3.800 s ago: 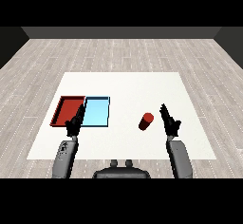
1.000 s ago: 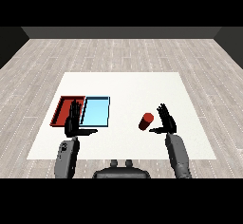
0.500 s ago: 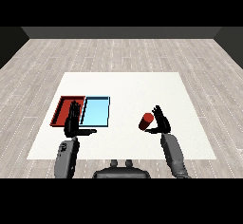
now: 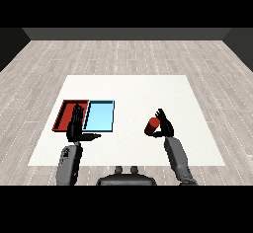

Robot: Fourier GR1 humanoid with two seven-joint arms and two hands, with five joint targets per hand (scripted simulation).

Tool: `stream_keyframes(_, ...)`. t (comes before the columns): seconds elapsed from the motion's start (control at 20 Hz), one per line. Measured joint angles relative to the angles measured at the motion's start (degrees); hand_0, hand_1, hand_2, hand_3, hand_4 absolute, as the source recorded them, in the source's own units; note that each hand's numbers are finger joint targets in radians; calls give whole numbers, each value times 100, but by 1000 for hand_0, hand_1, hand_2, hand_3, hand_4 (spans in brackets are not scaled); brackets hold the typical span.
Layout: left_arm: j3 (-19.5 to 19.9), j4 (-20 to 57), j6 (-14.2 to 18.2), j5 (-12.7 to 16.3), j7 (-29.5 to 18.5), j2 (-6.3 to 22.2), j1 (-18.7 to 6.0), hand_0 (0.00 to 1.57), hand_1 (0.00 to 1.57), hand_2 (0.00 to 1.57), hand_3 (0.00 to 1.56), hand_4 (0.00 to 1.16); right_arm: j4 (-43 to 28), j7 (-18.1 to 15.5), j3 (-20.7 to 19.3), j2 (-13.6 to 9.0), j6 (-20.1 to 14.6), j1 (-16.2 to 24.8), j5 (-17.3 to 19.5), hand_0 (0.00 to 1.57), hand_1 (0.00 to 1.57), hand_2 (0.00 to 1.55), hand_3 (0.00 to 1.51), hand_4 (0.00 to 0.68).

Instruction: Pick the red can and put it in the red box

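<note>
The red can (image 4: 152, 126) stands upright on the white table, right of the two trays. My right hand (image 4: 165, 127) is against the can's right side, with the fingers raised behind it and the thumb low in front; the hand is open and not curled round the can. The red tray (image 4: 64, 114) lies at the left, with the light blue tray (image 4: 100, 116) touching its right side. My left hand (image 4: 76, 127) is open with straight fingers, hovering over the red tray's near right corner.
The white table (image 4: 133, 91) stretches back behind the trays and the can. Its front edge runs beneath both forearms. Grey wooden floor surrounds it.
My right hand has moved left across the table, from beside the can to touching it. The can, the trays and my left hand have stayed where they were.
</note>
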Motion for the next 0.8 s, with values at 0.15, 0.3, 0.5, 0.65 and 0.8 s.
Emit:
stream_keyframes(0.15,-2,-6,-16,-7,-18,11,20,0,0,0,0,0,40,53,23,38,-8,-86,-47,0,0,0,0,0)
stream_keyframes(0.3,53,-129,-57,50,-5,57,79,0,0,0,0,0,58,52,99,101,-83,-95,7,0,0,0,0,0)
stream_keyframes(0.5,46,-98,43,17,109,28,-86,0,0,0,0,0,420,-64,103,129,-63,-337,29,0,0,0,0,0)
stream_keyframes(0.65,62,-68,59,37,128,21,-142,0,0,0,0,0,627,-72,104,195,-168,-536,50,0,0,0,0,0)
stream_keyframes(0.8,-4,-234,66,-4,82,-16,61,0,0,0,0,0,549,57,138,249,-258,-580,0,0,0,0,0,0)
